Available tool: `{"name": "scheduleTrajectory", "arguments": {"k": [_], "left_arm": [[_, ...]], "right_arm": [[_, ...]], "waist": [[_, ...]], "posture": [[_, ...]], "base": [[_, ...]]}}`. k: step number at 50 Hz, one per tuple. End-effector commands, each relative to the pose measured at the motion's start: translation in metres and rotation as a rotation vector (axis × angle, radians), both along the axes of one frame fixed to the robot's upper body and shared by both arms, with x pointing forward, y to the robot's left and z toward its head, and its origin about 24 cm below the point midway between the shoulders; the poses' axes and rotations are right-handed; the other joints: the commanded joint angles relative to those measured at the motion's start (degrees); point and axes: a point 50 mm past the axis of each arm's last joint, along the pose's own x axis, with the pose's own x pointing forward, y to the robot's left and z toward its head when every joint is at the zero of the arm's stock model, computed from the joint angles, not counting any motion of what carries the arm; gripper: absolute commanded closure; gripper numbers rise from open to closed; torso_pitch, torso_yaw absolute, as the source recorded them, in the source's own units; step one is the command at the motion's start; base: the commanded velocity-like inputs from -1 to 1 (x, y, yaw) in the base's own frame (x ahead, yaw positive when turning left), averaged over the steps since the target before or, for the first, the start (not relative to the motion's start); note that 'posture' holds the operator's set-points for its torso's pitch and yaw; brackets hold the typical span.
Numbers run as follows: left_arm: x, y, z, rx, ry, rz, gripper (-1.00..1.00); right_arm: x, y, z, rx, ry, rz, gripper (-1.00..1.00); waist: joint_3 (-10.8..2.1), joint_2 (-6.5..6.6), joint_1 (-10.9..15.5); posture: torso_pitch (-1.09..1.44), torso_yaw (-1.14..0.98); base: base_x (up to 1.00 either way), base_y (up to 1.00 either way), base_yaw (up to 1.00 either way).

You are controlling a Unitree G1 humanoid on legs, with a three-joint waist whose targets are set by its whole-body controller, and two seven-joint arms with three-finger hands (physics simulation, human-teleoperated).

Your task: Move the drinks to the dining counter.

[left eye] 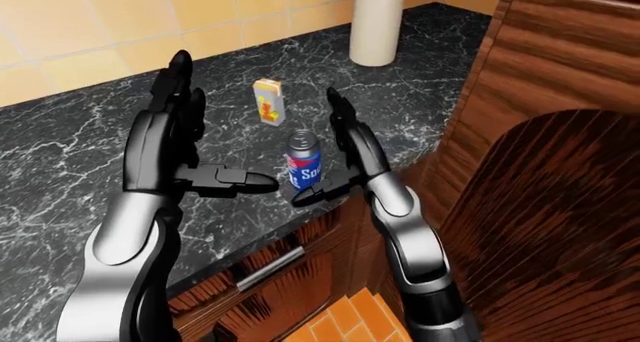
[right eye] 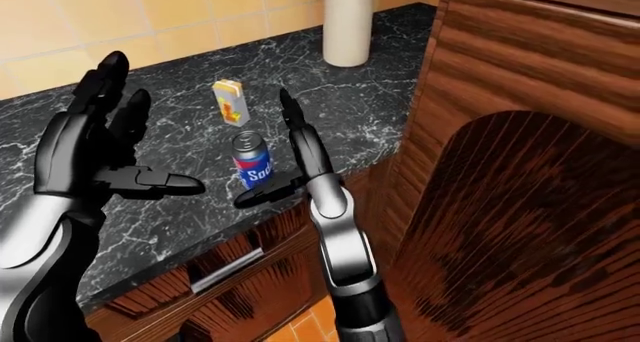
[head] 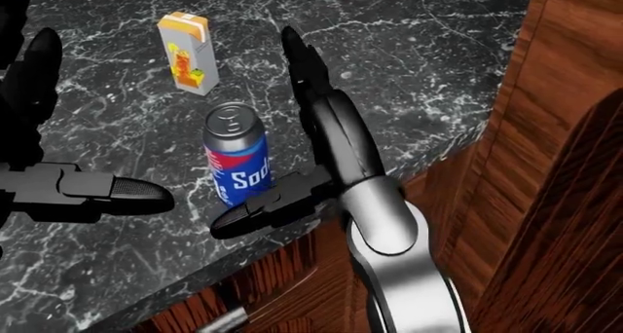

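Observation:
A blue and red soda can (head: 234, 155) stands upright on the black marble counter (head: 429, 63), near its edge. A small orange juice carton (head: 188, 53) stands upright above and left of it in the head view. My right hand (head: 292, 150) is open just right of the can, fingers straight, thumb (head: 268, 205) reaching under the can's base side; I cannot tell if it touches. My left hand (left eye: 190, 143) is open left of the can, thumb (head: 97, 190) pointing toward it, a gap between them.
A cream cylindrical jar (left eye: 378, 23) stands at the top of the counter by the tiled wall. A tall wooden cabinet (left eye: 560, 94) walls the right side. Wooden drawers with a metal handle (left eye: 268, 267) lie below the counter edge, and orange floor tiles (left eye: 350, 323) show beneath.

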Motion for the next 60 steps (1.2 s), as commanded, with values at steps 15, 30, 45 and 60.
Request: {"name": "scheduleTrajectory", "arguments": {"k": [15,30,45,60], "left_arm": [[-0.005,0.003,0.013,0.013,-0.081,0.009,-1.00],[-0.008,0.004,0.017,0.013,-0.088,0.011,-1.00],[-0.007,-0.001,0.016,0.016,-0.088,0.001,-1.00],[0.003,-0.017,0.021,0.030,-0.083,-0.021,-1.00]], "right_arm": [[0.012,0.022,0.013,0.004,-0.074,0.057,-0.82],[0.022,0.031,0.004,-0.026,-0.055,0.064,-0.44],[0.020,0.015,0.008,-0.012,-0.066,0.033,0.98],[-0.007,-0.025,0.045,0.068,-0.138,-0.029,1.00]], "waist": [[-1.41,0.45,-0.1],[-1.34,0.67,-0.2],[-1.33,0.45,0.2],[-1.31,-0.39,0.4]], "posture": [[0.00,0.00],[0.00,0.00],[0.00,0.00],[0.00,0.00]], "base": [[0.00,0.00,0.00],[0.00,0.00,0.00],[0.00,0.00,0.00],[0.00,0.00,0.00]]}}
